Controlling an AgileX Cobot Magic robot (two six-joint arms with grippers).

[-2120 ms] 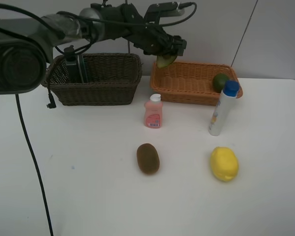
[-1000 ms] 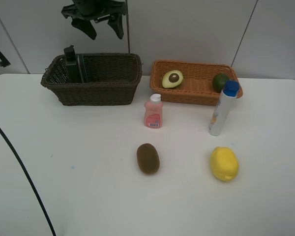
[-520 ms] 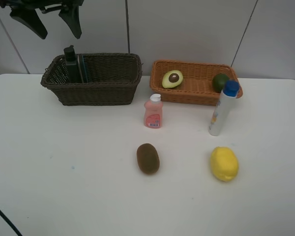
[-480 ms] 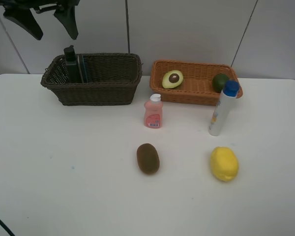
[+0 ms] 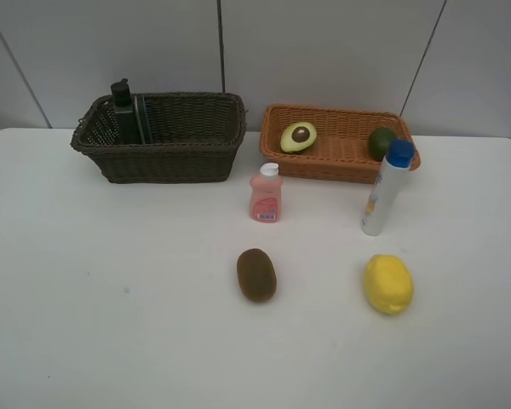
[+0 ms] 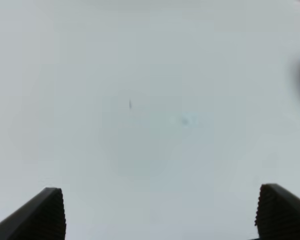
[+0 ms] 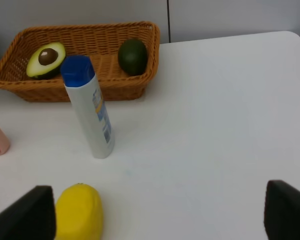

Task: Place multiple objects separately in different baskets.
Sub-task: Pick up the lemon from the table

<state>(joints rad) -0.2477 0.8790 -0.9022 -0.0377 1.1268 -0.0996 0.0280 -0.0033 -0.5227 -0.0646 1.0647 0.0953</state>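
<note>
- Wicker in two tones lines the far edge of the white table (image 5: pixel 111 324) in the high view: a deep dark brown basket (image 5: pixel 157 158) on the left and a shallower orange-tan basket (image 5: pixel 341 166) on the right, with a small gap between them.
- At the dark brown basket's left end stands the dark green pump bottle (image 5: pixel 122 109), with the dark felt eraser block (image 5: pixel 143 118) on edge right beside it.
- The orange-tan basket holds the halved avocado (image 5: pixel 299 136), cut face and pit showing, at its left end, and the green avocado (image 5: pixel 381 141) at its right end.
- The pink bottle (image 5: pixel 266 194) stands upright on the table just in front of the gap between the baskets. The white blue-capped tube (image 5: pixel 383 192) stands upright by the orange-tan basket's right front corner.
- Nearer the camera lie the brown kiwi (image 5: pixel 256 274), in front of the pink bottle, and the yellow lemon (image 5: pixel 388 284), in front of the tube. The two are well apart.
- In the left wrist view, the left gripper (image 6: pixel 162 215) hangs over bare white tabletop. Its dark fingertips (image 6: pixel 47 212) are spread wide with nothing between them. A blurred dark smear at the frame's edge is too unclear to name.
- In the right wrist view, the right gripper (image 7: pixel 157 212) is also spread wide and empty. The lemon sits just beside one fingertip (image 7: pixel 27 212), the tube stands beyond it, and the orange-tan basket with both avocados lies farther on. A sliver of the pink bottle shows at the edge.
</note>
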